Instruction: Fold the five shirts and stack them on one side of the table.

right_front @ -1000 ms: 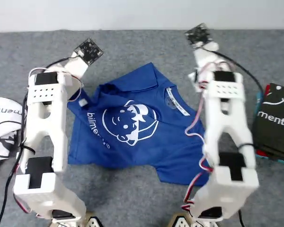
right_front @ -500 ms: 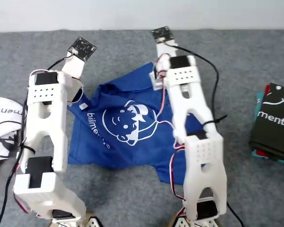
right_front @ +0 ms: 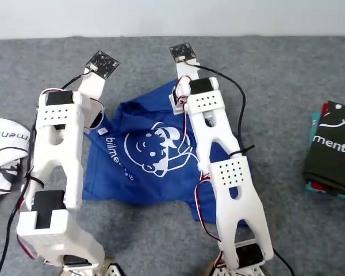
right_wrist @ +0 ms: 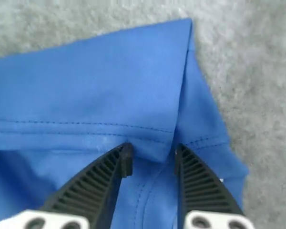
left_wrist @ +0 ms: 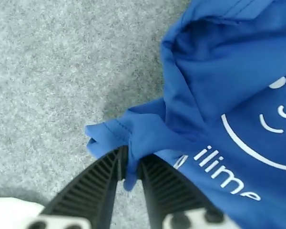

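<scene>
Closest in, at the near edge of the grey worktop (right_front: pixel 287 75): bases of the left arm (right_front: pixel 54 230) and the right arm (right_front: pixel 241 253), side by side, both stretched away over the cloth.

Just past the bases: blue shirt (right_front: pixel 144 172), face up in the middle of the worktop. Rumpled rather than flat, white cartoon print and lettering on show, right part hidden beneath the right arm.

Level with it, at the left edge: white shirt (right_front: pixel 3 152), crumpled in a heap, well apart from the blue one. At the right edge: folded stack (right_front: pixel 333 146), dark shirt on top, slivers of red and teal underneath, likewise well apart from the blue shirt.

Farther out, on the blue shirt's left side: left gripper (left_wrist: pixel 128 160). Pinches a bunched-up tip of blue fabric between tightly closed jaws, with cloth trailing from there back to the printed front.

Farthest, at the blue shirt's far corner: right gripper (right_wrist: pixel 151 152). Hangs with jaws parted over a stitched, folded edge, one tip on either side of the fold's corner, bare worktop just beyond. Touching the cloth or just above it: cannot tell.
</scene>
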You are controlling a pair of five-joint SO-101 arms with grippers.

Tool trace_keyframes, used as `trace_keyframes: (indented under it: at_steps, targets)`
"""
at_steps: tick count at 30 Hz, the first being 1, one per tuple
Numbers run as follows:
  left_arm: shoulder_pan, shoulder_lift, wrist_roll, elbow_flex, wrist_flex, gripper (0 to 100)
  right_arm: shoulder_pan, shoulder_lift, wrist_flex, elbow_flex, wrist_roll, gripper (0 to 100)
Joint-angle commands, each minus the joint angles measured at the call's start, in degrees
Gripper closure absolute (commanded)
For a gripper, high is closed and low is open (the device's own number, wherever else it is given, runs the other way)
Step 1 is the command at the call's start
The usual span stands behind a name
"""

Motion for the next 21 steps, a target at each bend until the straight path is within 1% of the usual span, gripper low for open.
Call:
trace_keyframes:
  at_steps: [1, 3, 6, 8, 10, 15, 21]
  targets:
    - [0.35, -0.44, 0.44, 0.04, -1.85, 98, -0.31, 1.10, -0.31, -5.19, -0.44, 84.6]
    - [0.35, -0.44, 0.44, 0.48, -2.46, 98, -0.31, 1.63, -0.22, -5.89, -0.44, 87.4]
    - [0.35, -0.53, 0.44, 2.86, -4.48, 98, -0.22, 1.54, -0.04, -7.30, -0.09, 99.5]
    - [0.35, -0.70, 0.44, 4.62, -5.71, 98, 0.04, 1.54, 1.98, -9.76, -0.09, 97.5]
    - [0.35, -0.88, 0.44, 5.93, -6.77, 98, 0.48, 1.54, 4.09, -13.10, 0.18, 99.1]
    - [0.35, -0.97, 0.44, 6.29, -7.91, 98, 1.98, 1.54, 8.84, -21.01, 5.54, 98.9]
    - [0.35, -0.97, 0.35, 6.20, -9.93, 98, 4.18, 0.66, 9.27, -21.36, 9.05, 98.9]
